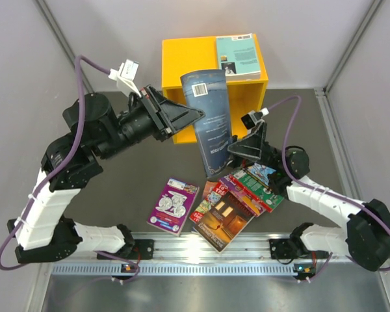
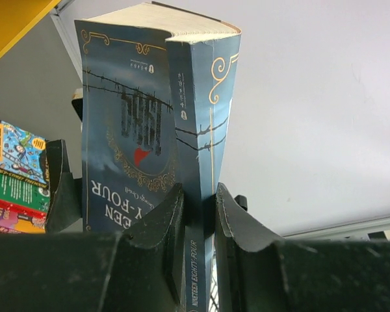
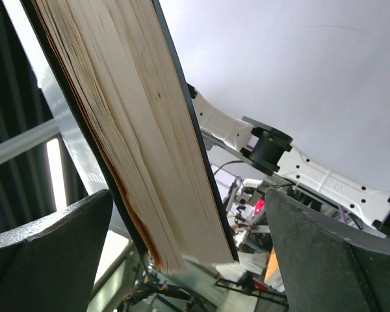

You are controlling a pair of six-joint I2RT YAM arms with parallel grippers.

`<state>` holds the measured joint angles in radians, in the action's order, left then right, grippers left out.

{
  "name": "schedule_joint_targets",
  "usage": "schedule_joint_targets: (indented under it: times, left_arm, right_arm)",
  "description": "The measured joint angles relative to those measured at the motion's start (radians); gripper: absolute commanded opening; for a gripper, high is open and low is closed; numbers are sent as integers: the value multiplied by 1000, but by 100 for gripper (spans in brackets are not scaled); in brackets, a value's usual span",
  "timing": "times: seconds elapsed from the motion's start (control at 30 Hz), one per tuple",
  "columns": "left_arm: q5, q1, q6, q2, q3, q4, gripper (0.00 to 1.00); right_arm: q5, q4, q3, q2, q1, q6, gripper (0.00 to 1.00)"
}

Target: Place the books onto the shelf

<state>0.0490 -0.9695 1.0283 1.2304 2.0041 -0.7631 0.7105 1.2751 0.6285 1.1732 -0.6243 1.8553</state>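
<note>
Left gripper (image 2: pixel 198 201) is clamped tight on the spine of the blue book (image 1: pixel 211 123), fingers pinching it from both sides, front cover bowing a little away from the pages. The book is up off the table (image 1: pixel 130 188), standing tall and slightly tilted, right in front of the yellow shelf (image 1: pixel 182 52) at the far middle of the scene. Over on the right, the right gripper (image 3: pixel 188 192) has its jaws spread wide, straddling the book's page edge; in the wrist view there is a gap on either side, so no grip there. A pale teal book (image 1: pixel 237 56) lies flat on the shelf's top, towards its right end. Down on the table, a purple book (image 1: pixel 174 205) lies alone near the middle, and just right of it sits a fanned pile, a dark brown book (image 1: pixel 224 218) on the near side and a green book (image 1: pixel 257 182) towards the right arm
</note>
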Motion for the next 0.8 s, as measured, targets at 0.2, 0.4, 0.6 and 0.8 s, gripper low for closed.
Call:
schedule_joint_targets:
  times: [0.2, 0.4, 0.6, 0.8]
  left_arm:
    - [1, 0, 17, -31, -71, 5, 0]
    - [50, 5, 11, -69, -121, -39, 0]
    - [113, -2, -14, -55, -78, -158, 0]
    - [210, -3, -65, 15, 13, -229, 84]
  right_arm:
    - [-26, 12, 10, 4, 1, 43, 67]
    - [-29, 33, 15, 2, 8, 63, 0]
    - [19, -92, 31, -69, 23, -17, 0]
    - [116, -922, 380, -188, 117, -529, 0]
